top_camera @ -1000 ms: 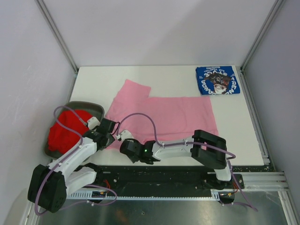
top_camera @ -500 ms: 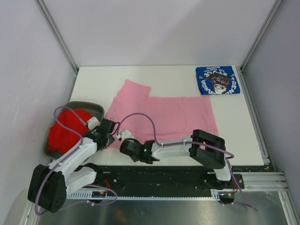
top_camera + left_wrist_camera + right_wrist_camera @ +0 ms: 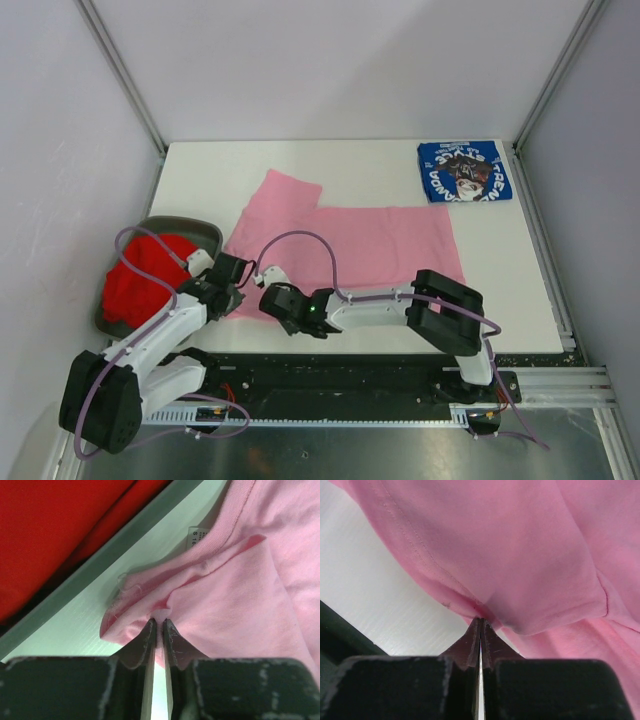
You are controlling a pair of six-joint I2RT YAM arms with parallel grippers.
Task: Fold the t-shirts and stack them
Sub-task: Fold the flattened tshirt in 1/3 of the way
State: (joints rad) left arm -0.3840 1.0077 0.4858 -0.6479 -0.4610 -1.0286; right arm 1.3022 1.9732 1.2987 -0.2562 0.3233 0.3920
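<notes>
The light pink t-shirt lies spread on the white table, one sleeve pointing to the back left. My left gripper is shut on a bunched fold of it near the collar, as the left wrist view shows. My right gripper is shut on the pink shirt's near edge, pinching cloth in the right wrist view. The blue printed t-shirt lies folded at the back right. The red t-shirt sits crumpled in the grey bin.
The grey oval bin stands at the table's left edge beside my left arm; its rim crosses the left wrist view. A black rail runs along the table's near edge. Metal frame posts stand at the back corners.
My right gripper has moved slightly toward the back with the pink shirt's near edge, and its cable has lifted. The left arm has hardly moved.
</notes>
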